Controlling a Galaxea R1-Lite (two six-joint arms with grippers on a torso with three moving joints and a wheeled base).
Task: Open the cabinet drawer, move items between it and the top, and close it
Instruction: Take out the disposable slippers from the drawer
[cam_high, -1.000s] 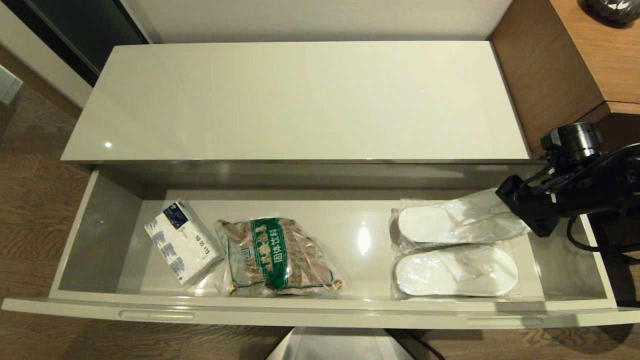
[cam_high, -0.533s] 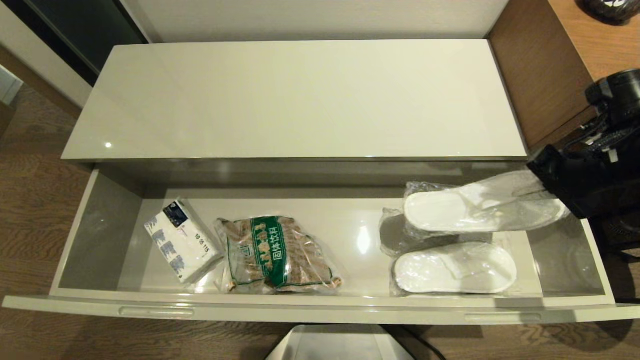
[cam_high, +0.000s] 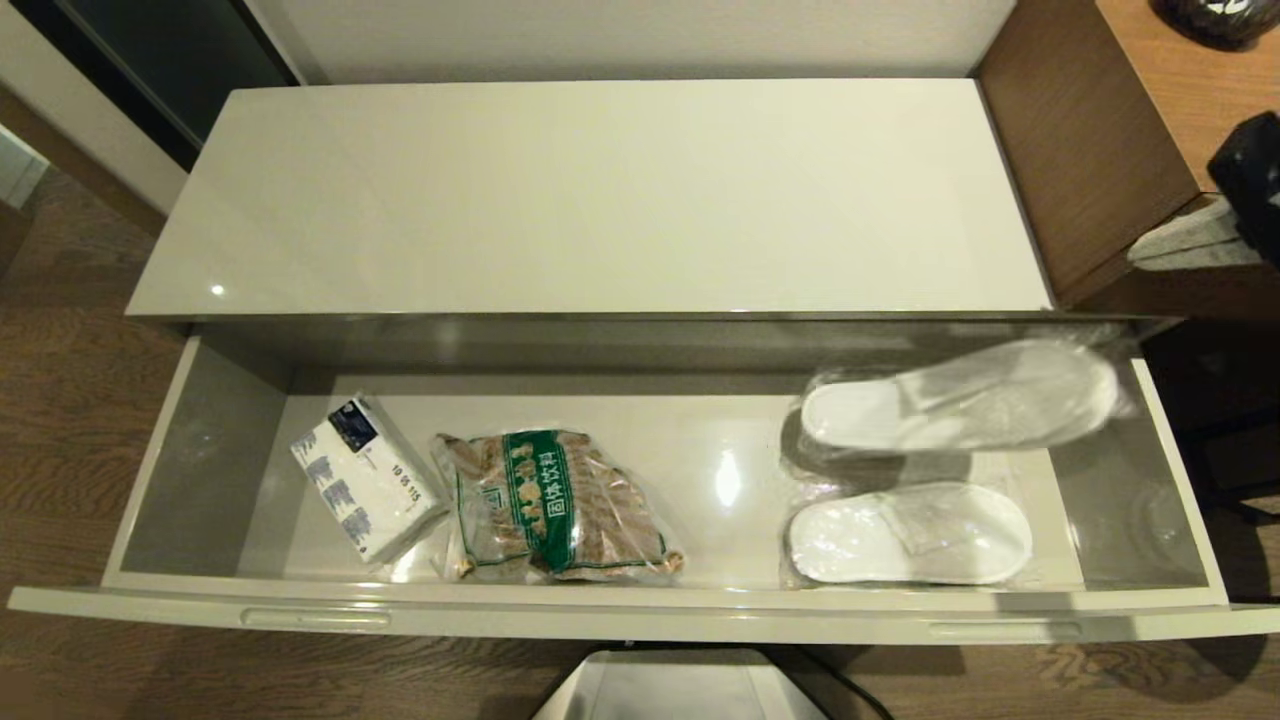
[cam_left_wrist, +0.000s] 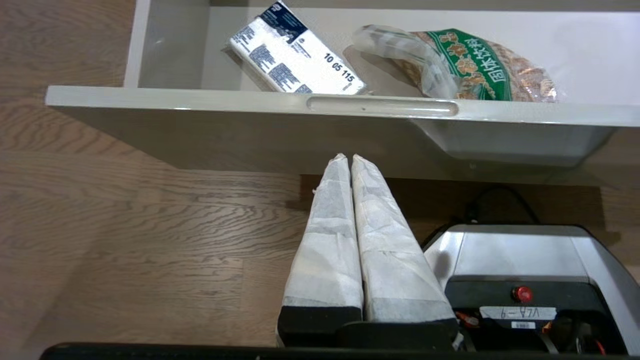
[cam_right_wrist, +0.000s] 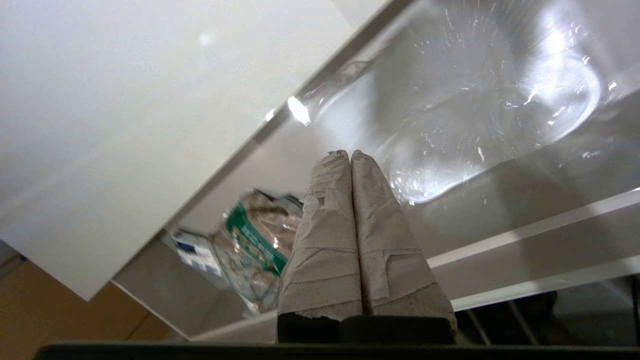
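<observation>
The right gripper (cam_right_wrist: 350, 155), jaws clenched empty, is cut off at the head view's edge above the open cabinet drawer (cam_high: 640, 620). One bagged slipper (cam_high: 960, 395) blurs over the drawer's far right corner; the other slipper (cam_high: 910, 535) lies flat nearer the front rim. The left gripper (cam_left_wrist: 349, 159), jaws clenched, hangs below that rim.

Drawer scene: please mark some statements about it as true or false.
1. The cabinet drawer is open. True.
2. Both slippers lie on the top. False: the far slipper and the near slipper are in the drawer's right part.
3. The right gripper holds a slipper. False: its fingers are shut on nothing.
4. The tissue pack is left of the snack bag. True.
5. The left gripper is inside the drawer. False: it is shut, outside the drawer's front.
</observation>
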